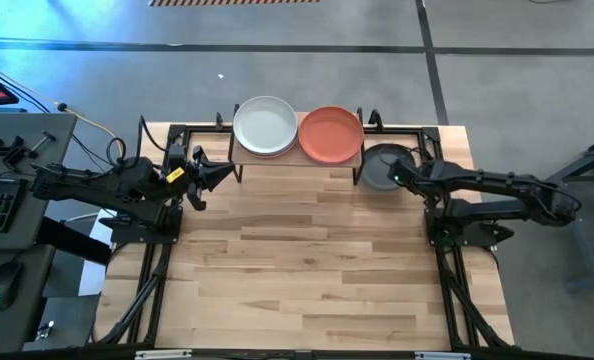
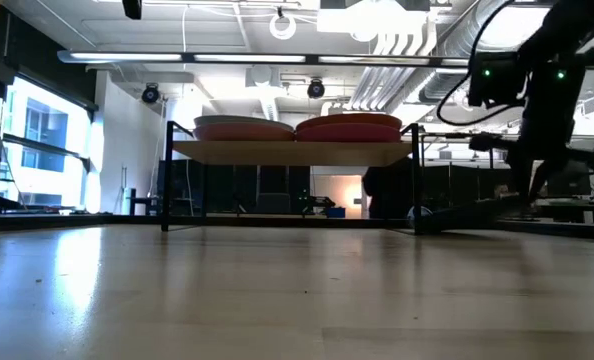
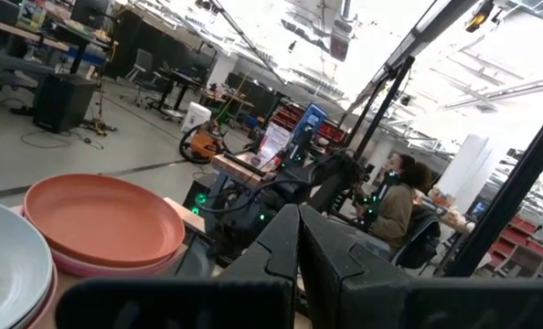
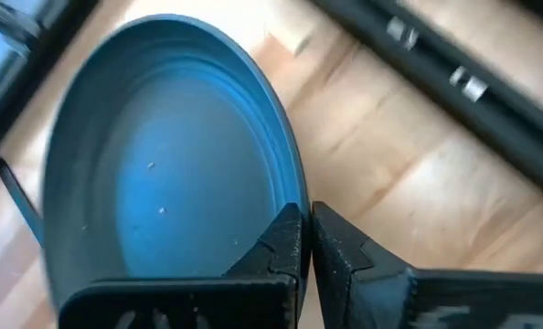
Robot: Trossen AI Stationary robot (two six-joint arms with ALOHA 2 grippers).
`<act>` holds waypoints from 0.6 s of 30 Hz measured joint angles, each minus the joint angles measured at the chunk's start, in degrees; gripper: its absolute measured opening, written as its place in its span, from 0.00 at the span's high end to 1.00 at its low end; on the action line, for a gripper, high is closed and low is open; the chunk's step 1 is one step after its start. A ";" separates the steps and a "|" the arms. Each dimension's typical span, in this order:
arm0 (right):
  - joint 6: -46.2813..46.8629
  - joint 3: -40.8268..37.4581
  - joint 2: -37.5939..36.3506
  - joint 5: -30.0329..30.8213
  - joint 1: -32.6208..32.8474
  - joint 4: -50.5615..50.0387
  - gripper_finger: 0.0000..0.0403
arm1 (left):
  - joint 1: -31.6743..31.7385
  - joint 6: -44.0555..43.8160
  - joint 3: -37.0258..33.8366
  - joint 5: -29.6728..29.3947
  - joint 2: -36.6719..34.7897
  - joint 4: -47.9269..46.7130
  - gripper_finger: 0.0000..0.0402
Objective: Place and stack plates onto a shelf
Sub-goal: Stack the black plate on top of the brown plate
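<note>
- Left gripper: at 9 o'clock of shelf, fingers pressed together, holding nothing.
- Pale grey-white plate, terracotta plate: topping two stacks on shelf.
- Right gripper: fingers pinching rim of dark grey plate, at shelf's 3 o'clock.

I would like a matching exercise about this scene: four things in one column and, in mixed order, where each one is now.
Things:
1. white plate
2. terracotta plate
3. dark grey plate
4. left gripper

Places:
A. right of the shelf, held by the right gripper
B. top of the left stack on the shelf
C. just left of the shelf, holding nothing
D. top of the right stack on the shelf

Pairs: 1-B, 2-D, 3-A, 4-C
</note>
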 joint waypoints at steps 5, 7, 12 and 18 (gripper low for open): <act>-4.51 4.08 -0.30 1.10 -2.65 -3.92 1.00 | -0.01 0.00 0.00 0.01 0.00 -0.25 1.00; -5.03 5.36 -0.94 2.07 -3.56 -4.82 1.00 | 0.00 0.00 0.00 0.02 0.00 -0.37 1.00; -5.07 6.87 -4.54 4.51 -5.89 -7.08 1.00 | -0.04 -0.02 0.00 0.10 0.00 -0.38 1.00; -7.31 6.87 -11.62 5.02 -10.57 -8.71 1.00 | -0.04 -0.02 0.00 0.63 0.00 -0.37 1.00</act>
